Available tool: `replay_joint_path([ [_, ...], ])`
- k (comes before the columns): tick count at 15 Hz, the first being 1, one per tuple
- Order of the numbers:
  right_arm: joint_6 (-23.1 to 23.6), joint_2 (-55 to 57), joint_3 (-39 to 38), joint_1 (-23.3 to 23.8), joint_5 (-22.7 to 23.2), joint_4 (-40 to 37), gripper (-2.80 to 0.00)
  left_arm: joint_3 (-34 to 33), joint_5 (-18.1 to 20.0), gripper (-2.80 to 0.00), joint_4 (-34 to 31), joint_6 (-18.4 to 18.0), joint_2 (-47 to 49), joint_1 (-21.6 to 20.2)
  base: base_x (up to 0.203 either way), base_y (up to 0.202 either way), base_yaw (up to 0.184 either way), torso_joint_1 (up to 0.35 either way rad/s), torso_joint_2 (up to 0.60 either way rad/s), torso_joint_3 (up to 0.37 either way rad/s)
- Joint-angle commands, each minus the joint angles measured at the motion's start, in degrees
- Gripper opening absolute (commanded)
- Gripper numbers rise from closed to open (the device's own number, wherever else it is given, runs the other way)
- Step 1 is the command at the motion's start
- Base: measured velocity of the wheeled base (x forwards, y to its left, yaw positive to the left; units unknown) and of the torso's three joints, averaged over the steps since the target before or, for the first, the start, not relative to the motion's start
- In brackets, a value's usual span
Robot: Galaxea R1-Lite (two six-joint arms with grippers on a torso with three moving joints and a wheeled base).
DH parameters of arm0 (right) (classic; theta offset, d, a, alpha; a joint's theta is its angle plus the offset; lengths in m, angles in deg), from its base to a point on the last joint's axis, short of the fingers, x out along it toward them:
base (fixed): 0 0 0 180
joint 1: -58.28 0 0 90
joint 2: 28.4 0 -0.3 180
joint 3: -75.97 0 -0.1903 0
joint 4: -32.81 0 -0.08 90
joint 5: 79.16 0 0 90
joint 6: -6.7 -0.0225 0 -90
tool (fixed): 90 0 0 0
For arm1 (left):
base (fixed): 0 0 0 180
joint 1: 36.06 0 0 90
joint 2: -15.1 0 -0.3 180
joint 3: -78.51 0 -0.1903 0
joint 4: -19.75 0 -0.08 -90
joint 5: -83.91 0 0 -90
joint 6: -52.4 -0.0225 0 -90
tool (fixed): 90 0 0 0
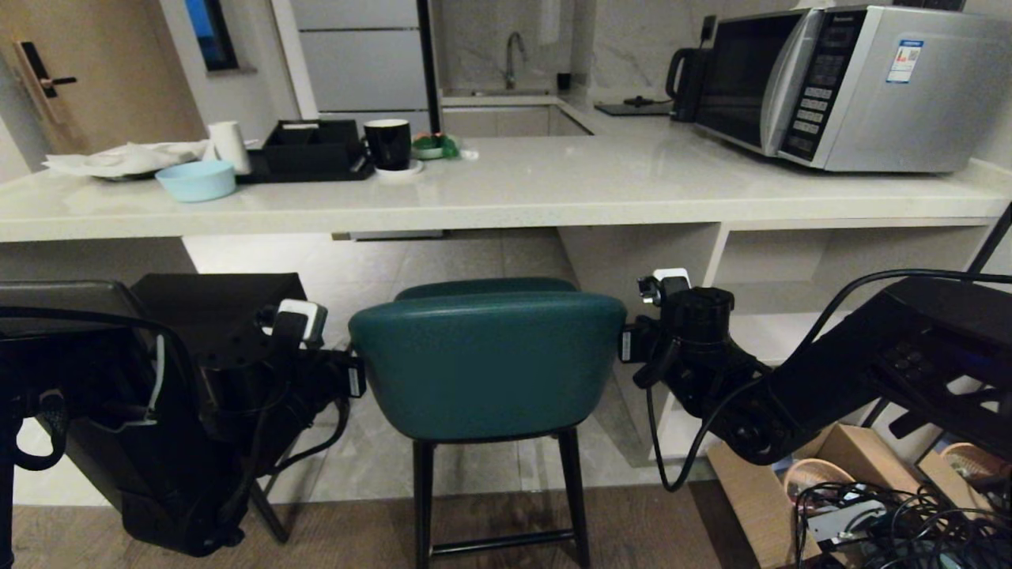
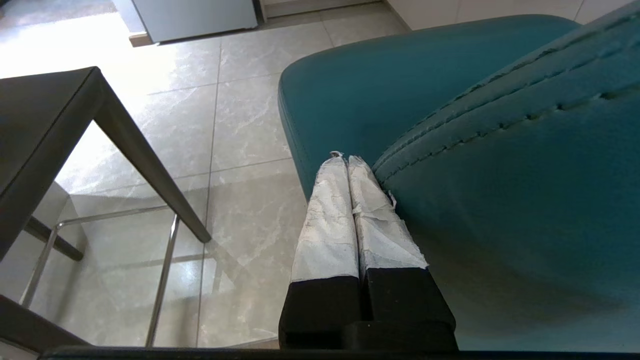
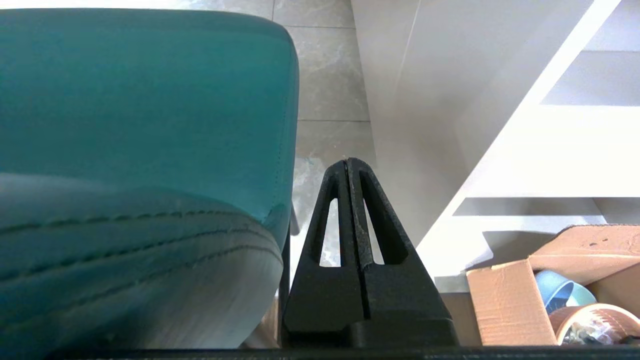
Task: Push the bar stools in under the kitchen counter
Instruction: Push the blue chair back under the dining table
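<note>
The rounded teal bar stool (image 1: 488,359) stands in front of the kitchen counter (image 1: 514,194), its backrest toward me and its seat front just below the slab's edge. My left gripper (image 2: 345,159) is shut, and its white-taped fingers lie along the left side of the teal backrest (image 2: 500,175). My right gripper (image 3: 348,162) is shut and empty beside the backrest's right side (image 3: 150,115), with a narrow gap showing between them. The boxy dark grey bar stool (image 1: 213,312) stands at the left, partly behind my left arm; its seat and square leg (image 2: 150,165) show in the left wrist view.
On the counter stand a microwave (image 1: 854,79), a black mug (image 1: 387,144), a black tray (image 1: 312,150) and a blue bowl (image 1: 195,180). White shelving (image 3: 540,150) is right of the teal stool. A cardboard box (image 1: 759,490) with cables sits on the floor at the right.
</note>
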Motion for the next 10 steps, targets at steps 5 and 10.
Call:
replay_joint_path([
  [5, 0.06, 0.72, -0.01, -0.14, -0.13, 0.33, -2.8, 0.2, -0.04, -2.8, 0.4, 0.02, 0.7, -0.05, 0.025, 0.0, 0.001, -0.004, 0.0, 0.003],
  [10, 0.06, 0.89, 0.34, -0.32, -0.12, 0.33, -2.8, 0.53, 0.05, -2.8, 0.4, 0.02, 0.79, -0.46, 0.186, 0.0, 0.002, 0.006, 0.0, 0.003],
])
